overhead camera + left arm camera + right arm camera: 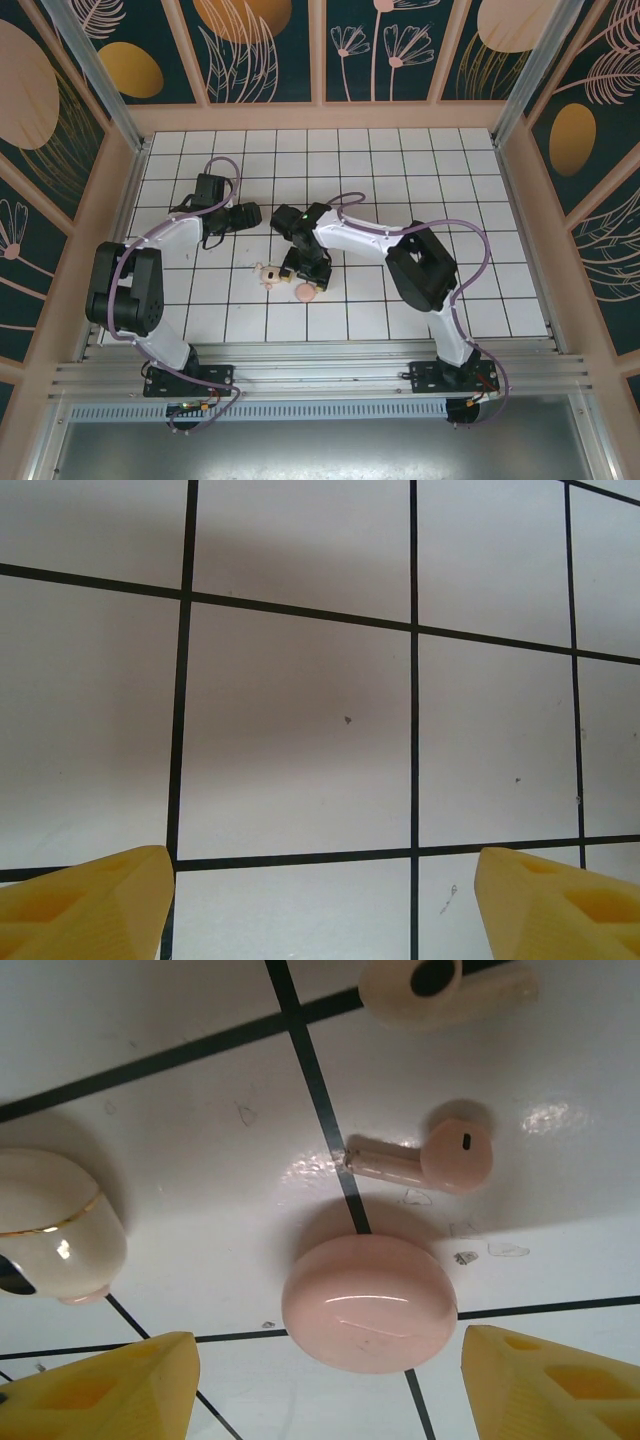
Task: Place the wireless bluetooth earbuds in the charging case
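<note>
Two earbuds lie on the white tiles in the right wrist view: a pink earbud (pixel 425 1160) with a short stem, and beyond it a cream earbud (pixel 440 985) at the top edge. A cream toy-like object (pixel 50 1225) with a gold rim sits at the left; from above the object (pixel 268 275) shows as a whitish lump. A salmon-pink round charging case lies just ahead of my right gripper (pixel 330 1348) (pixel 308 272), which is open, its yellow fingers apart from the case on either side. My left gripper (pixel 325 870) (pixel 248 215) hangs open over bare tile.
The floor is white tile with black grid lines (pixel 400 180), boxed in by patterned walls (pixel 330 60) on three sides. An aluminium rail (pixel 320 375) runs along the near edge by both arm bases. The two arms stand close together near the middle.
</note>
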Robot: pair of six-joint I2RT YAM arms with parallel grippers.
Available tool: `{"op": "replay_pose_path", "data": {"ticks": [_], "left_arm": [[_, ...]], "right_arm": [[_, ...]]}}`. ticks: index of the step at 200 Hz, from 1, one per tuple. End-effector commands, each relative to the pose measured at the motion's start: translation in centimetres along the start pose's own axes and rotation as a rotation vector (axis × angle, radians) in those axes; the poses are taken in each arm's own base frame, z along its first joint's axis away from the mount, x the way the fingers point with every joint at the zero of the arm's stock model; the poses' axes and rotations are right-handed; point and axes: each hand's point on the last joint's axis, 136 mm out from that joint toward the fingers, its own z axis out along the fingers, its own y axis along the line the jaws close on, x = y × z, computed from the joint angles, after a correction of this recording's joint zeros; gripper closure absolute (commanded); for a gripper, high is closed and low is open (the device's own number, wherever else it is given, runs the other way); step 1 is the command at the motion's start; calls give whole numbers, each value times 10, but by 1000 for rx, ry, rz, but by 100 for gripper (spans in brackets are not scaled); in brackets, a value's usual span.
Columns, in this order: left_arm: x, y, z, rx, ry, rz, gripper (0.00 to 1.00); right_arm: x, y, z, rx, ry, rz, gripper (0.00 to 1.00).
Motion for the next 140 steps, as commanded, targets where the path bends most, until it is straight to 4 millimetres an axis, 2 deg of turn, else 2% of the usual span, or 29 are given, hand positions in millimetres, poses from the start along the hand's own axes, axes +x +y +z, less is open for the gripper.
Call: {"op": "replay_pose_path", "data": {"ticks": [1, 63, 67, 79, 140], "left_arm": [[10, 3, 5, -6, 39, 16, 21], [14, 5, 7, -14, 47, 23, 21], [24, 10, 9, -21, 69, 17, 21], [28, 11, 10, -19, 76, 12, 21], [37, 12, 13, -12, 96, 2, 22]], "right_arm": [[10, -9, 8, 54, 44, 13, 30], [18, -13, 25, 58, 82, 26, 32], [18, -13, 25, 59, 82, 26, 32], [19, -15, 28, 68, 86, 29, 33], [20, -24, 37, 88, 70, 43, 37]]}}
